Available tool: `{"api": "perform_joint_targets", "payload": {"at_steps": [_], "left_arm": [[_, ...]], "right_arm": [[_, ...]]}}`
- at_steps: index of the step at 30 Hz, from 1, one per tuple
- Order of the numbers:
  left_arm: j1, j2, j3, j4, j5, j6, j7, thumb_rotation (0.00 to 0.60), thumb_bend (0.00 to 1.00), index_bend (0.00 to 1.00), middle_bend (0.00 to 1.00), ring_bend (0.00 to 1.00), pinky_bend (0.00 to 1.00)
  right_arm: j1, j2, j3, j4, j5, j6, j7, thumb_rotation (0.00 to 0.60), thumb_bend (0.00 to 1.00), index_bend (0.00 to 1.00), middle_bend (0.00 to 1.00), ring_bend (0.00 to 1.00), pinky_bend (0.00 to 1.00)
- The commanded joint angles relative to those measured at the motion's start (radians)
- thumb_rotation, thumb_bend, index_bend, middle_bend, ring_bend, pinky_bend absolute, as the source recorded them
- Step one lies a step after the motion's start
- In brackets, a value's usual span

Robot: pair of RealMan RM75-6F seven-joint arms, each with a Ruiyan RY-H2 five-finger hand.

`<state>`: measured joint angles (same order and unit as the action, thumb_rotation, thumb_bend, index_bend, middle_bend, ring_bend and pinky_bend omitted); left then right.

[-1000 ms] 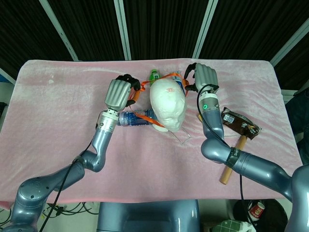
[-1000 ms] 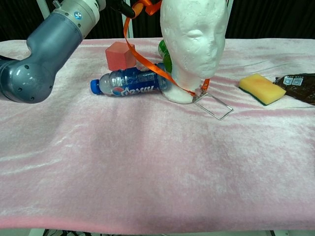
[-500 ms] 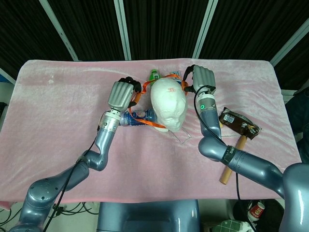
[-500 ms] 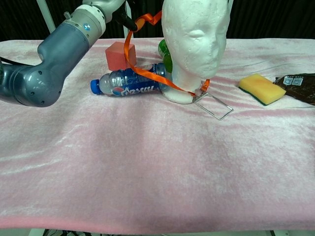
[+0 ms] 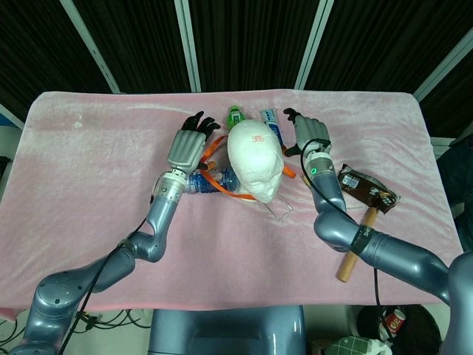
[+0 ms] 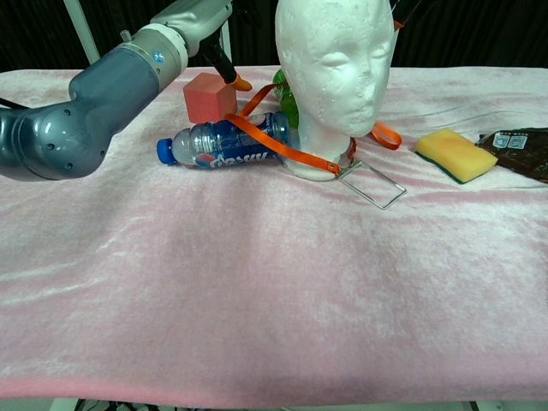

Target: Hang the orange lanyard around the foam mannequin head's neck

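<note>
Lanyard (image 6: 282, 150) has dropped from the raised hands and now lies looped round the foam mannequin head (image 6: 334, 64) at its base. Left hand (image 5: 187, 144) and right hand (image 5: 309, 135) have let go, fingers apart, so hanging looks done.

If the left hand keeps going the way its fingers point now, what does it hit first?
The left hand points toward the table's far edge; only bare pink cloth lies ahead. The way looks free, though depth is unclear.
</note>
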<state>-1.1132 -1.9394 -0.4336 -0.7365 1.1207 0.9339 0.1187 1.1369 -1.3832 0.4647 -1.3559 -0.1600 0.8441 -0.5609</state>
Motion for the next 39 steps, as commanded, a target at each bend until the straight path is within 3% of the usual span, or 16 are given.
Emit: {"api": "perform_joint_targets", "payload": {"at_steps": [1, 14, 25, 31, 39], "left_arm": [[0.006, 0.01, -0.009, -0.028, -0.006, 0.017, 0.003, 0.6, 0.09, 0.22, 0.16, 0.0, 0.11], [0.049, 0.098, -0.001, -0.169, 0.005, 0.067, 0.037, 0.6, 0.09, 0.24, 0.18, 0.01, 0.11], [0.099, 0.204, 0.008, -0.36, -0.002, 0.073, 0.047, 0.6, 0.09, 0.26, 0.19, 0.01, 0.11], [0.142, 0.281, 0.042, -0.474, 0.026, 0.087, 0.051, 0.6, 0.09, 0.26, 0.2, 0.01, 0.11], [0.216, 0.423, 0.089, -0.645, 0.037, 0.086, 0.062, 0.6, 0.09, 0.28, 0.22, 0.05, 0.14]], "right_arm": [[-0.007, 0.01, 0.003, -0.01, -0.002, -0.006, 0.017, 0.6, 0.13, 0.14, 0.17, 0.27, 0.17], [-0.085, 0.121, 0.036, -0.109, -0.093, 0.017, 0.136, 0.6, 0.13, 0.14, 0.17, 0.27, 0.17], [-0.186, 0.264, 0.064, -0.213, -0.166, 0.048, 0.244, 0.6, 0.13, 0.14, 0.18, 0.28, 0.17], [-0.247, 0.336, 0.009, -0.262, -0.248, 0.044, 0.24, 0.6, 0.19, 0.18, 0.19, 0.29, 0.17], [-0.347, 0.415, -0.124, -0.384, -0.42, 0.065, 0.198, 0.6, 0.36, 0.28, 0.23, 0.29, 0.17]]}}
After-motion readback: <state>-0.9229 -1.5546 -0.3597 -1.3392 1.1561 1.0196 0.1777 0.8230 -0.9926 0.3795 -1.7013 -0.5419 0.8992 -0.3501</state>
